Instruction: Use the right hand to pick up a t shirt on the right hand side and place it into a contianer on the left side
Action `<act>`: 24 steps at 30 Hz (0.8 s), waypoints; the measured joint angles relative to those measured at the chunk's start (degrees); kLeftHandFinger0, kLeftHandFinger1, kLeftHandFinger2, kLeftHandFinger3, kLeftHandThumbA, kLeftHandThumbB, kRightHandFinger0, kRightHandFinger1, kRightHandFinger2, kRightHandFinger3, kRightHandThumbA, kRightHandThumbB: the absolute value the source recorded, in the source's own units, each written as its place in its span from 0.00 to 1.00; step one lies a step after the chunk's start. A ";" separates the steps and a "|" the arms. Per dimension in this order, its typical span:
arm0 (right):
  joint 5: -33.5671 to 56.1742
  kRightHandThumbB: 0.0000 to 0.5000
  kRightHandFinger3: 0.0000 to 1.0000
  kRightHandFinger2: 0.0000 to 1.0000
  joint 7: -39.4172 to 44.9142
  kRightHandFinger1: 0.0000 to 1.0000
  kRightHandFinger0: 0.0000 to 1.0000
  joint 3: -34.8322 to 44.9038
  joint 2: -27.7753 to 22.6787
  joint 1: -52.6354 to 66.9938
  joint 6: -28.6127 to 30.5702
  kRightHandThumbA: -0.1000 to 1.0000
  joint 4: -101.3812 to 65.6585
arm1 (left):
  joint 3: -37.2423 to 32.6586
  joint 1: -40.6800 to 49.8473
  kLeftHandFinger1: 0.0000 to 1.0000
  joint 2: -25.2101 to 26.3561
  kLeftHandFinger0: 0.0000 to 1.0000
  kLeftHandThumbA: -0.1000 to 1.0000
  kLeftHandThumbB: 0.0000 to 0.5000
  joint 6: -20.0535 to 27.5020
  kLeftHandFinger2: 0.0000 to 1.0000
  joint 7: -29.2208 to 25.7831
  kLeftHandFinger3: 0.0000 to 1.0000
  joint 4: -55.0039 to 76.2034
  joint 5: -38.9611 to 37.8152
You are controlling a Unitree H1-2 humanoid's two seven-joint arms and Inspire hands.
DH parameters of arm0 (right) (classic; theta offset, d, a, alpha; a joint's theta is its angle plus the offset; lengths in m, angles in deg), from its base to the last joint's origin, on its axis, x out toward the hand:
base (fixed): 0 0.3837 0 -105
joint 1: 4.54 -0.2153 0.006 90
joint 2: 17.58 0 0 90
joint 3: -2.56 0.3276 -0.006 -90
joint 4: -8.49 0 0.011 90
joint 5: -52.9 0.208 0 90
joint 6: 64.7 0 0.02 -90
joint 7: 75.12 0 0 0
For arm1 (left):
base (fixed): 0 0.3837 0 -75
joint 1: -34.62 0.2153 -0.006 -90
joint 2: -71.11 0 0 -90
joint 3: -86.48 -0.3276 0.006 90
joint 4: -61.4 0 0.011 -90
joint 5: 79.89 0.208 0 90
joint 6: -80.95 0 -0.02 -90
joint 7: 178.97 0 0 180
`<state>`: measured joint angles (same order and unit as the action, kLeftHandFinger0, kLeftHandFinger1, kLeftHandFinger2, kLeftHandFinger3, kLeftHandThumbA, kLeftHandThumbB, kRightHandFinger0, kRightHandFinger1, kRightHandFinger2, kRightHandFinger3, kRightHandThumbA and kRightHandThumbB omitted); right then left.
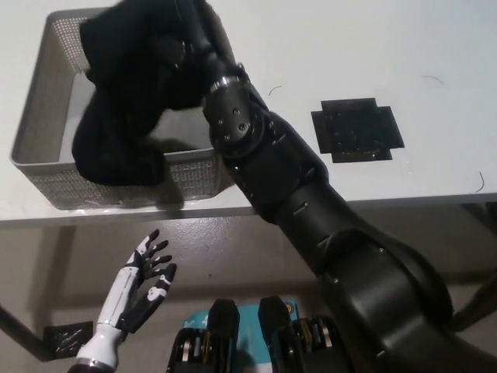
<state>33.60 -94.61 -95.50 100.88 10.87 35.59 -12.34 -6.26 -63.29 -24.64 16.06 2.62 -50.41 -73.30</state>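
The white counter [373, 62] fills the upper half of the view, its front edge running across just below the middle. Over it the black right arm [311, 217] comes in from 5 o'clock and stretches diagonally up to 11 o'clock, crossing the counter's edge and ending over the basket. The grey mesh basket [46, 101] sits on the counter at 10 o'clock, close to the front edge; its left wall and front wall show, and most of its inside is covered. A black t shirt [116, 132] hangs bunched over the basket, spreading from the back rim down to the front wall, with its lower end hanging over the front rim at about 9 o'clock; whether it rests on the basket's floor cannot be told. The right hand [167, 43] is at the top of the shirt, black against black, seemingly bunched into the cloth, but how its fingers stand cannot be told. A flat black cross-shaped patch [357, 129] lies on the counter at 2 o'clock, well apart from the basket. The white left hand [144, 284] rests below the counter's edge at 7 o'clock, holding nothing, fingers spread and pointing up.
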 measured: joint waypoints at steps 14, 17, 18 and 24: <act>-0.39 0.96 1.00 1.00 7.32 1.00 1.00 -6.45 -1.04 -1.00 -0.79 0.63 3.38 | -0.12 0.03 0.80 -0.66 0.73 0.64 0.58 -0.09 0.87 0.07 1.00 0.32 0.28; -0.78 1.00 1.00 1.00 8.29 1.00 1.00 -7.19 -1.09 -1.06 -1.38 0.61 3.06 | -0.12 0.12 0.80 -0.65 0.74 0.65 0.58 -0.10 0.87 0.07 1.00 0.35 0.28; -0.85 1.00 1.00 1.00 8.79 1.00 1.00 -7.34 -1.13 -1.08 -1.69 0.62 2.95 | -0.12 0.16 0.80 -0.65 0.74 0.64 0.58 -0.10 0.87 0.07 1.00 0.35 0.28; -1.07 1.00 1.00 1.00 11.68 1.00 1.00 -8.07 -2.09 -1.37 -3.96 0.68 2.35 | -0.15 0.34 0.79 -0.67 0.73 0.67 0.63 -0.18 0.87 0.08 1.00 0.35 0.28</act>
<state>32.54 -82.92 -103.57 98.79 9.50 31.63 -9.99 -6.40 -62.95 -25.31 15.88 2.70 -50.06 -73.02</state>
